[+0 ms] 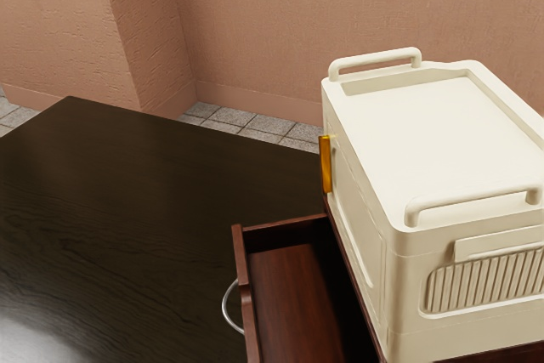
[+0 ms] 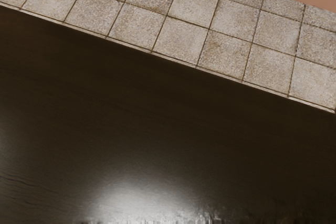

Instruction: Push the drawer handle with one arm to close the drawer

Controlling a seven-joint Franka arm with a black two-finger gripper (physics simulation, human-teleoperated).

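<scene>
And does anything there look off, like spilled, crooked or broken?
The drawer stands open below the crate, which may be normal. Odder is the amber strip at the crate's edge: its color clashes with the cream, and I can't tell what it is. I see no spill or damage.

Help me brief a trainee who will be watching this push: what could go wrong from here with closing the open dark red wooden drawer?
The curved silvery metal handle is a thin loop standing out from the drawer, so a push might slip off it. The drawer is well out, and an off-centre push could skew or jam it. The big cream box with rounded rails stands above the drawer; a hard shove might jolt it.
</scene>
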